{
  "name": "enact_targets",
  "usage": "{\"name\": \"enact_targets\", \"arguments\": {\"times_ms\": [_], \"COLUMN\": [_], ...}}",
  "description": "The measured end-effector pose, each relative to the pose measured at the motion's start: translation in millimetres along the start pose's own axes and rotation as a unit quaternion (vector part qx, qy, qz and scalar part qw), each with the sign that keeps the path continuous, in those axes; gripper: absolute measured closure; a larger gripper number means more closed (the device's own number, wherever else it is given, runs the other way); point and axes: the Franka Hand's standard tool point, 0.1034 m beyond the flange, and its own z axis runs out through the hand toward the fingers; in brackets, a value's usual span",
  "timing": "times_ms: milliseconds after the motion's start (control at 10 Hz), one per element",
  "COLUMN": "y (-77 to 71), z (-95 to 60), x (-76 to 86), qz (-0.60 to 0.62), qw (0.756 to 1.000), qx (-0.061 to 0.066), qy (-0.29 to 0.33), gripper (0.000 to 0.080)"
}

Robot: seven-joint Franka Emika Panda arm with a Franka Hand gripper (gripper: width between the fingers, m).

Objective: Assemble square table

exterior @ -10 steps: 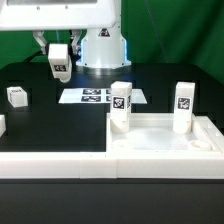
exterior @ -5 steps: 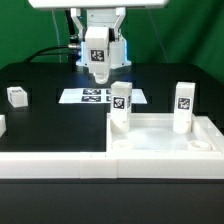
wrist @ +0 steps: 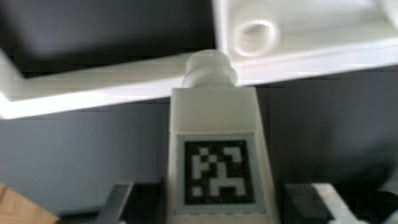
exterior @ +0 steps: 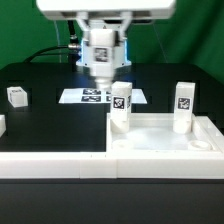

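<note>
My gripper (exterior: 100,52) hangs above the back middle of the table, shut on a white tagged leg (exterior: 99,58) that points down. In the wrist view the leg (wrist: 219,150) lies between my fingers (wrist: 128,200), its tip toward the square slab's rim (wrist: 125,92) and a round corner socket (wrist: 254,38). The white square slab (exterior: 160,138) lies at the exterior view's front right. Two legs stand upright in its far corners, one on the left (exterior: 120,106) and one on the right (exterior: 184,106). Another leg (exterior: 17,95) lies loose at the left.
The marker board (exterior: 85,97) lies flat under and just behind my gripper. A long white low wall (exterior: 55,166) runs along the front edge. A small white piece (exterior: 1,125) is cut off by the exterior view's left edge.
My gripper has carried the leg from the back left to the middle, above the marker board, and now sits a little higher. The slab and its two legs have not moved.
</note>
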Motion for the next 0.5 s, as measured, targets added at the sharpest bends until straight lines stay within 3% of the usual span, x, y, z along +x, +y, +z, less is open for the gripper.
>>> {"name": "enact_targets", "arguments": {"times_ms": [200, 300, 500], "y": [-48.8, -65.6, -64.7], "z": [15.8, 23.4, 24.4], "x": [12.8, 11.6, 11.7], "qz": [0.035, 0.032, 0.025], "qw": [0.999, 0.999, 0.999], "qx": [0.019, 0.023, 0.022], "qy": [-0.006, -0.016, -0.016], "gripper": [0.0509, 0.0509, 0.0509]}}
